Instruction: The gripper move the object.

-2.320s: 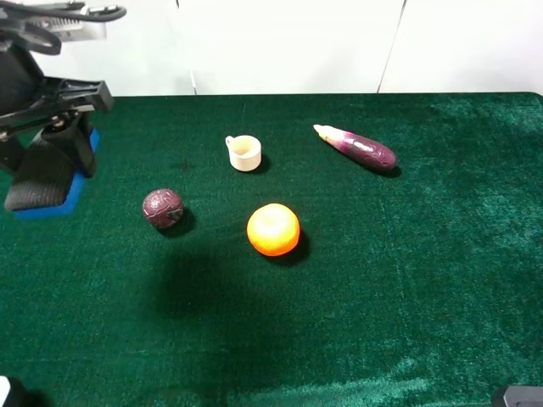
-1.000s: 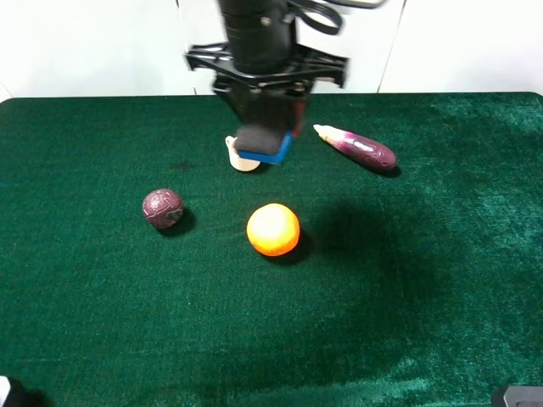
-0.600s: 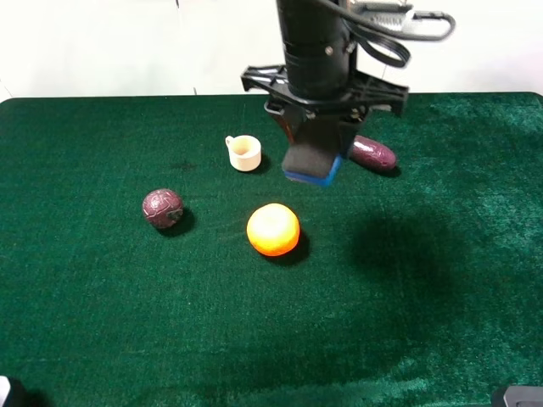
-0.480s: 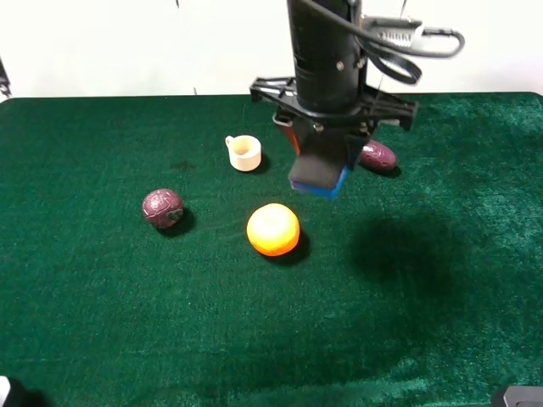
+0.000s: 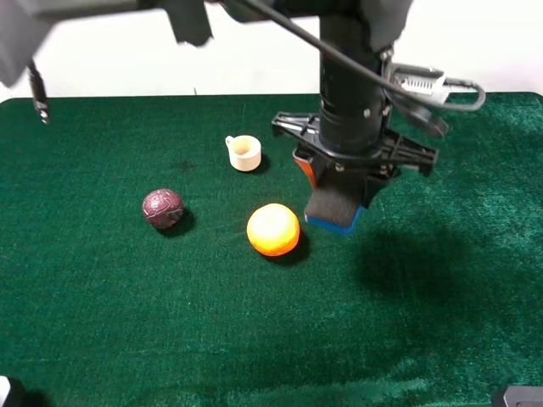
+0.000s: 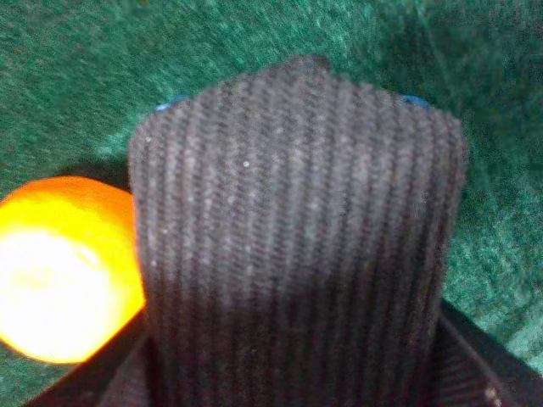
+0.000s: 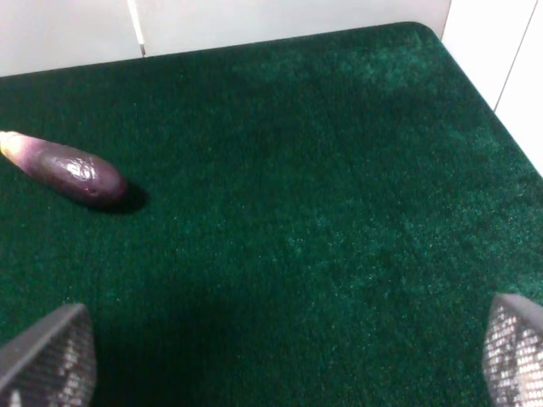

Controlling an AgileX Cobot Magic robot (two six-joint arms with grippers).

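My left gripper (image 5: 338, 193) hangs from a black wrist over the middle of the green table (image 5: 102, 322). It is shut on the object (image 5: 333, 209), a block with a dark grey felt top and blue base, held above the cloth just right of the orange (image 5: 273, 229). In the left wrist view the felt block (image 6: 297, 246) fills the picture, with the orange (image 6: 64, 263) beside it. My right gripper (image 7: 271, 348) is open and empty; only its two fingertips (image 7: 51, 356) show at the picture's edges.
A dark red ball (image 5: 162, 208) lies to the left of the orange. A small cream cup (image 5: 244, 153) stands behind it. A purple eggplant (image 7: 72, 172) shows in the right wrist view; the arm hides it in the high view. Table edges run along the back and right.
My left gripper has carried the block from the far left, across the cup and eggplant, forward and right to a spot beside the orange, and lower. The other things have not moved.
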